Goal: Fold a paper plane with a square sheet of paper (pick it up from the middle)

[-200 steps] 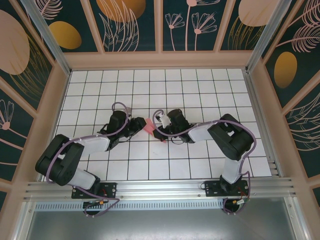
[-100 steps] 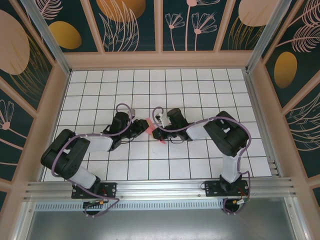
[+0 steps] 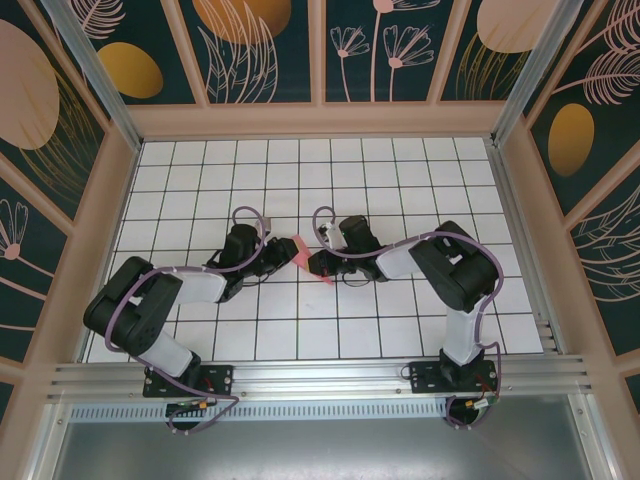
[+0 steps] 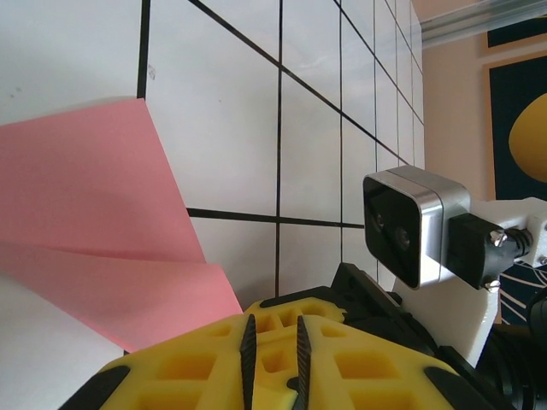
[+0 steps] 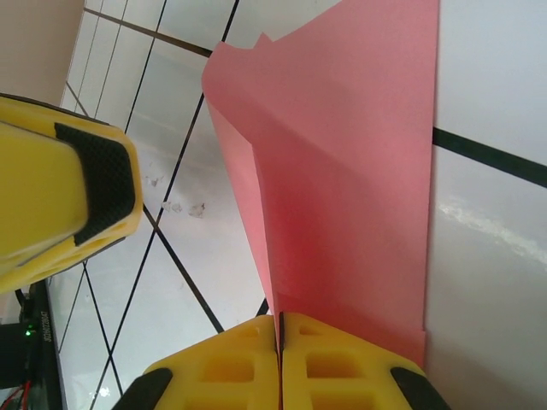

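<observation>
Surroundings: the white gridded bench (image 3: 400, 180) is fenced by dark panels with a floral pattern (image 3: 250, 50) on three sides. An aluminium rail (image 3: 320, 375) runs along the bottom of the overhead frame, where both my arm bases are bolted. My two arms reach inward and meet near the centre of the frame, so their dark wrist housings cover most of the work between them from above.

Obstructions: in my left wrist view, the grey camera block (image 4: 417, 224) on my right wrist stands at the right of the frame, just beside my own fingers.

Right end effector (image 5: 279, 329): closed, the two yellow fingers pressed together at the bottom centre of its wrist view. They are holding the sheet of paper (image 5: 342, 171) on a folded ridge that runs up from the seam between them. The pink paper spreads toward the upper right of that frame, in at least two layers, over the white tiles.

Left end effector (image 4: 273, 325): narrow, with a slim gap between its black pads and nothing visibly in that gap. The paper lies to the left of its frame, and a pointed flap ends just beside the yellow finger. Whether it touches is unclear to me at this angle.

From above, the paper shows as a small pink patch between my two end effectors.
</observation>
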Controlling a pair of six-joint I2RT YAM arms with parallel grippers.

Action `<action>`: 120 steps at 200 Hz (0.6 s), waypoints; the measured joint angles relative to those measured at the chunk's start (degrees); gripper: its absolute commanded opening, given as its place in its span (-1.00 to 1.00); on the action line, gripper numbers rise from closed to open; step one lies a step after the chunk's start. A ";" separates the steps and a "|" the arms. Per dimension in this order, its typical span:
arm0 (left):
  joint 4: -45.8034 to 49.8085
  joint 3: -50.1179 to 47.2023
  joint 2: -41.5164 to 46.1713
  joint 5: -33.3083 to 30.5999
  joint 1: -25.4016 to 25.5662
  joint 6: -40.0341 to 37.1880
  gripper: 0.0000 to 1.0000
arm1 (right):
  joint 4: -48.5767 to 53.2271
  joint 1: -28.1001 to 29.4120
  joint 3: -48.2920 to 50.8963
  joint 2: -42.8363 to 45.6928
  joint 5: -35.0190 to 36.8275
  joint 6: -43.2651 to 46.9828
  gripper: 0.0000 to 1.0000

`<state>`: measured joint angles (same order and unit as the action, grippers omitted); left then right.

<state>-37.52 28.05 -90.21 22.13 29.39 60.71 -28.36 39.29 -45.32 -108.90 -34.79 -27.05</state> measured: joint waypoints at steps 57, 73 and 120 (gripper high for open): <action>-2.62 0.00 -3.48 1.01 0.44 0.46 -0.61 | -2.54 -1.16 1.57 0.00 -0.48 -5.25 -0.89; -3.10 0.00 -4.15 1.38 0.61 0.50 -0.62 | -3.34 -1.81 2.14 0.00 -0.87 -6.69 -0.89; -4.55 0.02 -6.49 1.90 0.66 0.66 -0.65 | -4.42 -2.49 2.69 0.00 -1.16 -9.51 -0.90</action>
<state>-42.06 28.08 -96.71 24.03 30.04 61.36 -32.77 36.80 -42.63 -108.90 -35.94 -36.56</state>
